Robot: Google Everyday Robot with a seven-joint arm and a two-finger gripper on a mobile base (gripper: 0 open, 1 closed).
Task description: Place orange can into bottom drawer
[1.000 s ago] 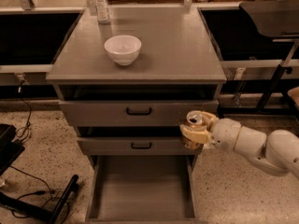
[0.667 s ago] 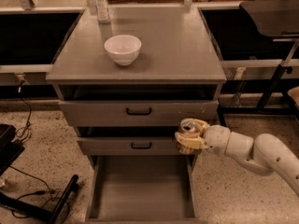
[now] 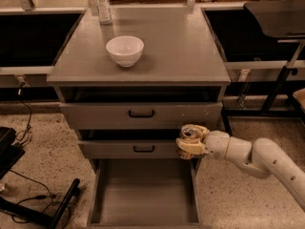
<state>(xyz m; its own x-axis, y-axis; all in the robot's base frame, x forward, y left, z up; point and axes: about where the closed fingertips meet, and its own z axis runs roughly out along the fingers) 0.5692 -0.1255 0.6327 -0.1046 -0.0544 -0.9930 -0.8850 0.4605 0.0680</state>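
Observation:
The orange can (image 3: 189, 133) is held upright in my gripper (image 3: 191, 144), which is shut around its sides; its silver top shows above the fingers. The gripper reaches in from the right on a white arm and sits in front of the right end of the middle drawer. The bottom drawer (image 3: 143, 213) is pulled open below, a plain grey tray with nothing in it. The can hangs above the drawer's back right corner.
A white bowl (image 3: 125, 50) and a clear plastic bottle (image 3: 102, 5) stand on the cabinet top (image 3: 181, 46). Two upper drawers with black handles (image 3: 141, 113) are slightly ajar. Black cables and a stand leg (image 3: 62, 205) lie on the floor at left.
My gripper with the can has moved left and a little lower, from beside the cabinet's right edge to above the open drawer's back right corner.

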